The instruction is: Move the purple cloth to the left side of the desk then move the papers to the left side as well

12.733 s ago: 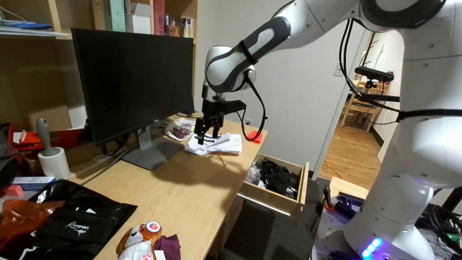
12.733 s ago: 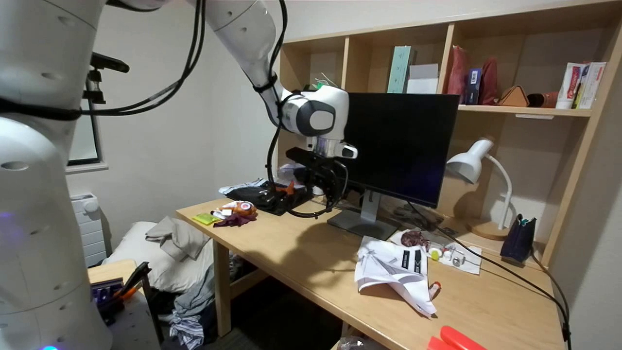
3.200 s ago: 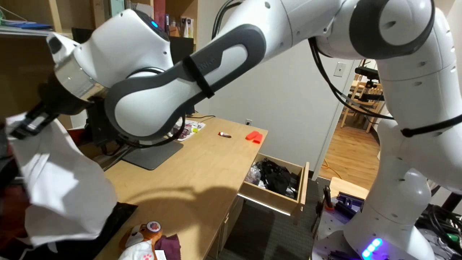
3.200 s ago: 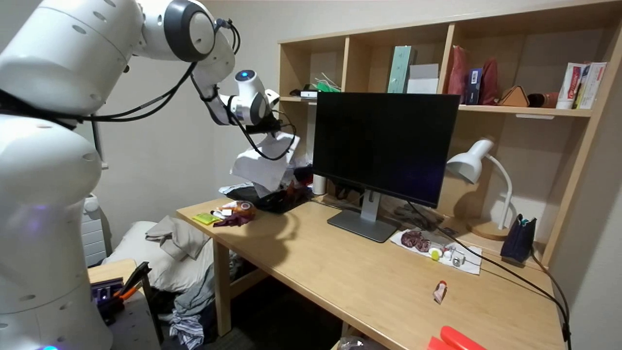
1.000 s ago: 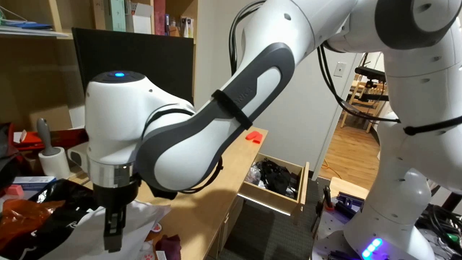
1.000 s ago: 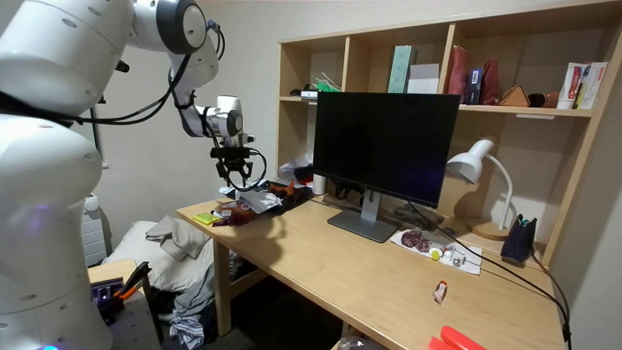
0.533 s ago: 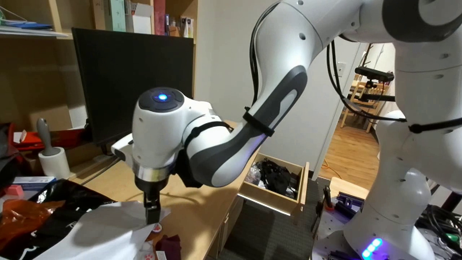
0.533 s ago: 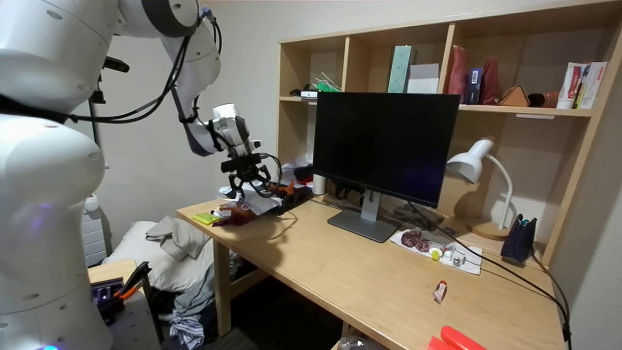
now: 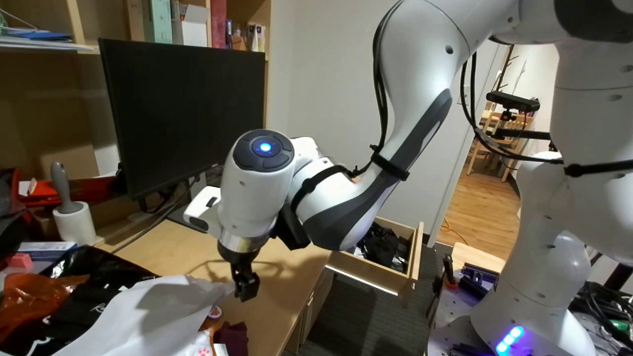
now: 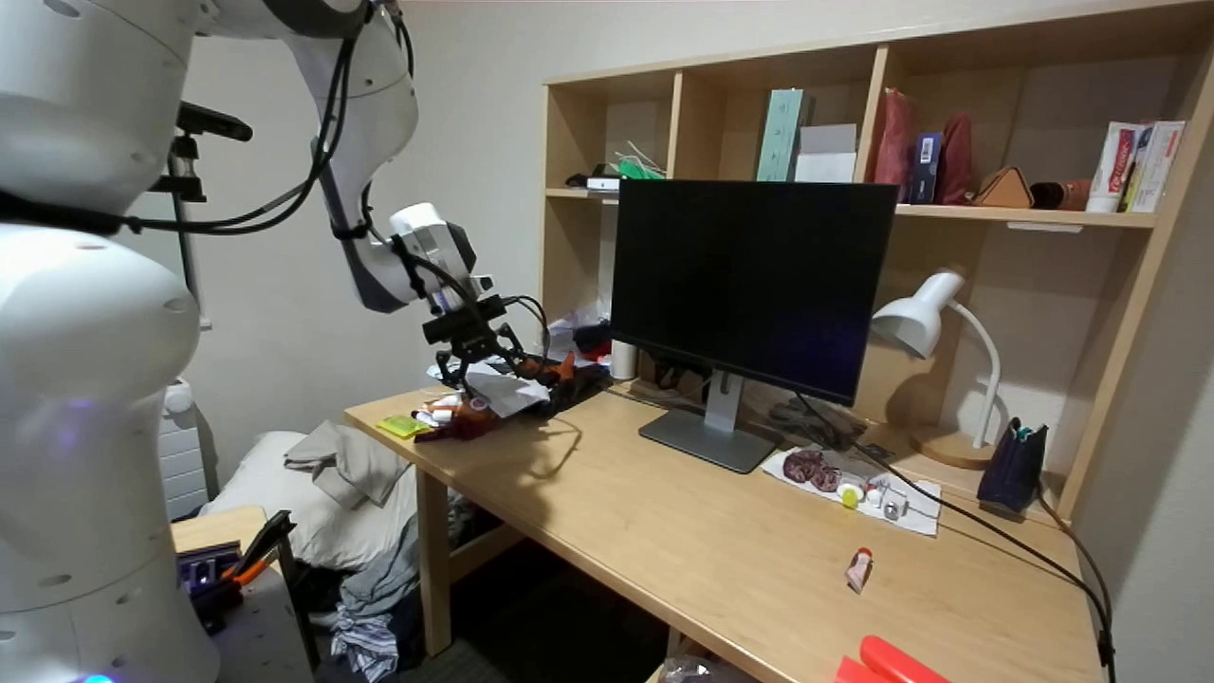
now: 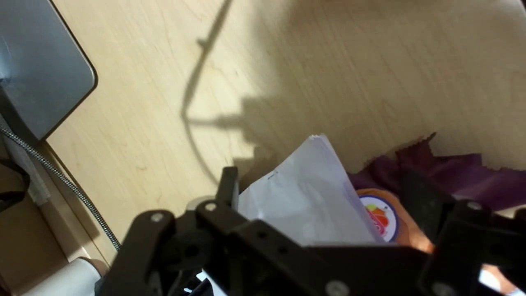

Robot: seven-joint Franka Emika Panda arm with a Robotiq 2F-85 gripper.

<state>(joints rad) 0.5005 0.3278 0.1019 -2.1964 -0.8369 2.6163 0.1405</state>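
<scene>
Before me, the gripper [image 11: 320, 174] hangs spread wide near white papers [image 9: 148, 316] lying partly over a black bag [image 9: 101, 264] at the left end of the desk [image 10: 664, 531], close to the purple cloth [image 9: 233, 337].

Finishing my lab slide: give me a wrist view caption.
Open black two-fingered gripper framing loose white paper sheets, with jagged-edged purple cloth close by on the pale wooden desk.

Papers [image 9: 148, 316] overlap bag [image 9: 106, 264] — cloth [image 9: 233, 337] beside, perhaps touching.
</scene>
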